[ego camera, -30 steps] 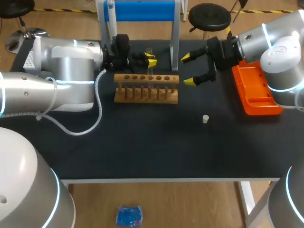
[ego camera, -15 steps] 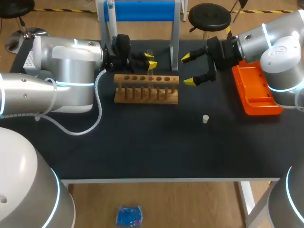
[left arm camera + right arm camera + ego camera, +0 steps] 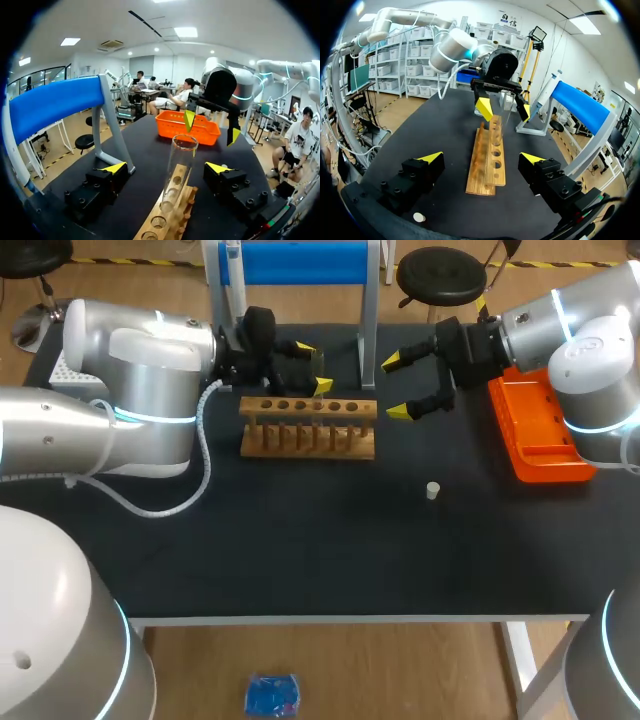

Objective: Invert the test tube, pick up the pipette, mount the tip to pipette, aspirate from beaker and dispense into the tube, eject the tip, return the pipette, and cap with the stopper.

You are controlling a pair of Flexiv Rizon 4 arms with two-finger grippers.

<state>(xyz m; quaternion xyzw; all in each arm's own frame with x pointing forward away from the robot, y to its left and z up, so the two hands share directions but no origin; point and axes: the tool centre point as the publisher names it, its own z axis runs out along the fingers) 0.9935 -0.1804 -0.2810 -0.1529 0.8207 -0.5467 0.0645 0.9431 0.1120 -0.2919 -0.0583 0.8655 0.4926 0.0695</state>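
Left tool [image 3: 314,367] has opened around the test tube [image 3: 179,170]; right tool [image 3: 395,387] gapes open.

We see the test tube [image 3: 177,170], clear glass, standing nearly upright with its open mouth up and its lower end down in a hole of the wooden rack [image 3: 308,427]; we cannot tell which hole. It looks empty. The stopper [image 3: 433,490] is a small pale plug sitting alone on the black table [image 3: 300,550], well apart from the rack, off its right end and nearer the front edge. A slender white body that we take for the pipette [image 3: 547,92] hangs at one end of the blue stand [image 3: 300,262] behind the rack.
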